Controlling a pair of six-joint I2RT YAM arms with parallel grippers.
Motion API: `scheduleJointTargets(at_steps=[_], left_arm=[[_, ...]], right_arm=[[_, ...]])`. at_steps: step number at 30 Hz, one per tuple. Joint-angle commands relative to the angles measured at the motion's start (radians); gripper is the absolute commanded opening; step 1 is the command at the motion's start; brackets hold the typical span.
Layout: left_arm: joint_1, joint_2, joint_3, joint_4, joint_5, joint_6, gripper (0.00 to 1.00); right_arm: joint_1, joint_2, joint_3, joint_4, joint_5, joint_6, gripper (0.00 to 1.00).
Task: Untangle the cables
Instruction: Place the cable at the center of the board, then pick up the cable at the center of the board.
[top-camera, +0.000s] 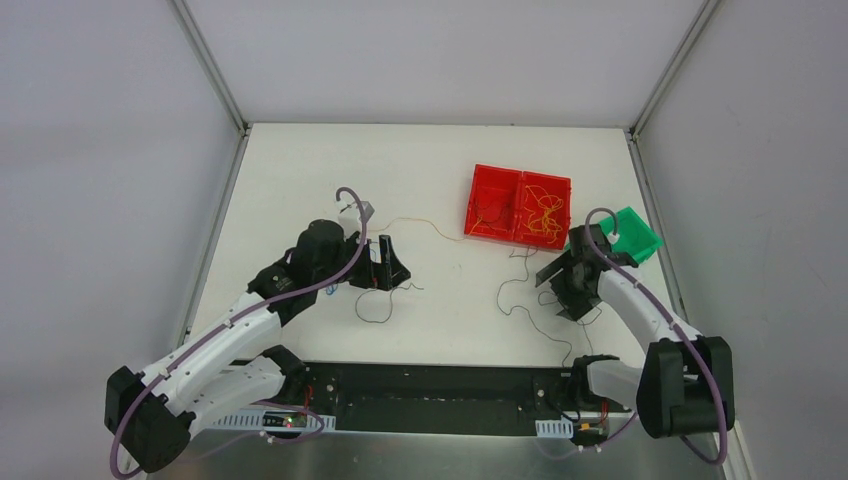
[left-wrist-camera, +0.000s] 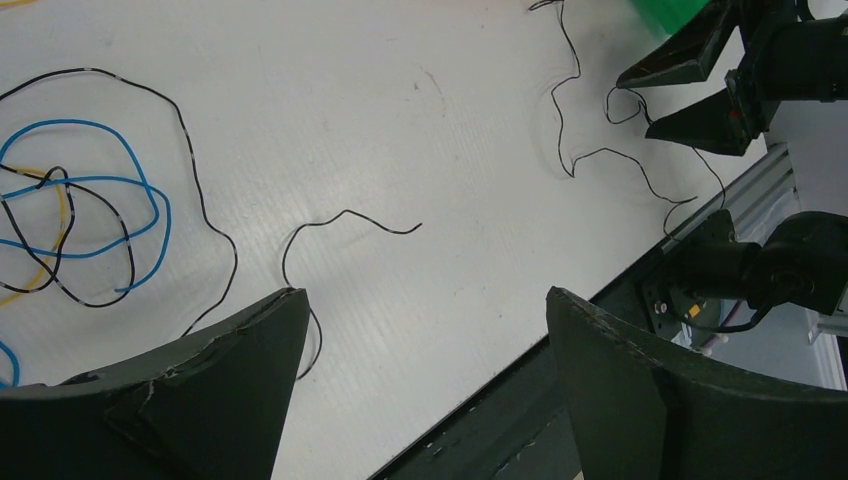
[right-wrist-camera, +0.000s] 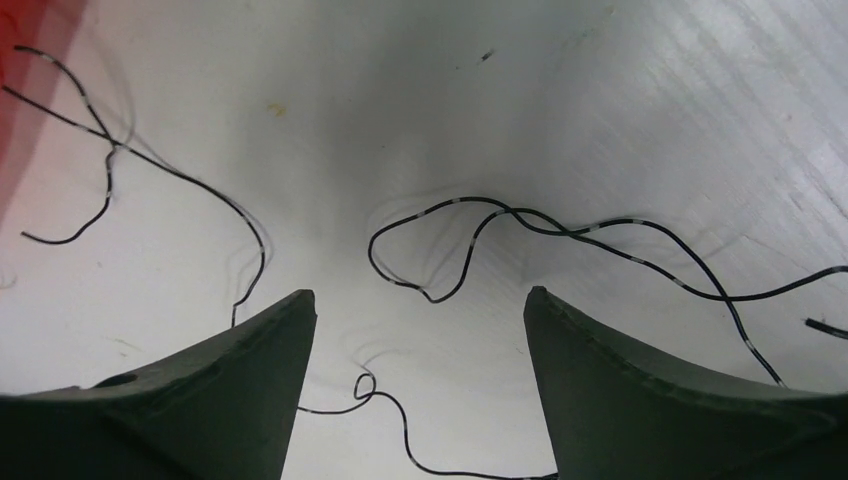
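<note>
A clump of blue, black and yellow cables (left-wrist-camera: 75, 205) lies at the left of the left wrist view. A loose black strand (left-wrist-camera: 345, 222) curls on the table just ahead of my left gripper (left-wrist-camera: 420, 295), which is open and empty above the table (top-camera: 388, 268). A long black cable (right-wrist-camera: 480, 225) loops across the table ahead of my right gripper (right-wrist-camera: 420, 295), and a small loop of it (right-wrist-camera: 366, 385) lies between the fingers. The right gripper (top-camera: 555, 288) is open and holds nothing. An orange cable (top-camera: 430, 228) runs from the left arm toward the red tray.
A red two-part tray (top-camera: 520, 182) at the back right holds yellow wires (top-camera: 545, 215) and dark wires (top-camera: 492, 212). A green box (top-camera: 635, 235) stands to its right, close behind the right arm. The black base rail (top-camera: 430, 400) runs along the near edge.
</note>
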Motion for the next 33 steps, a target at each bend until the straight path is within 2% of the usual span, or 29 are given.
scheduleJointTargets(at_steps=[1,5,9,12,16,23,27,33], left_arm=[[-0.008,0.013,0.003,0.021,0.032,-0.009,0.92],[-0.009,0.024,0.017,0.018,0.033,-0.001,0.92],[-0.009,0.02,0.016,0.016,0.023,-0.001,0.92],[-0.009,0.022,0.016,0.012,0.018,-0.002,0.91],[-0.009,0.022,0.016,0.008,0.015,-0.004,0.91],[-0.009,0.057,0.023,0.008,0.025,-0.01,0.9],[-0.009,0.109,0.037,0.019,0.065,-0.015,0.9],[-0.041,0.244,0.038,0.16,0.187,-0.073,0.88]], right_arm=[[-0.005,0.02,-0.038,0.053,0.022,0.065,0.74],[-0.004,0.073,-0.02,0.054,0.07,0.092,0.54],[-0.004,0.12,-0.01,0.063,0.086,0.096,0.29],[-0.005,0.121,-0.006,0.076,0.066,0.07,0.0],[-0.005,0.063,0.003,0.091,-0.022,0.016,0.0],[0.0,-0.016,0.041,0.134,-0.385,-0.085,0.0],[0.045,-0.033,0.078,0.114,-0.426,-0.109,0.0],[0.168,0.004,0.11,0.133,-0.364,-0.106,0.0]])
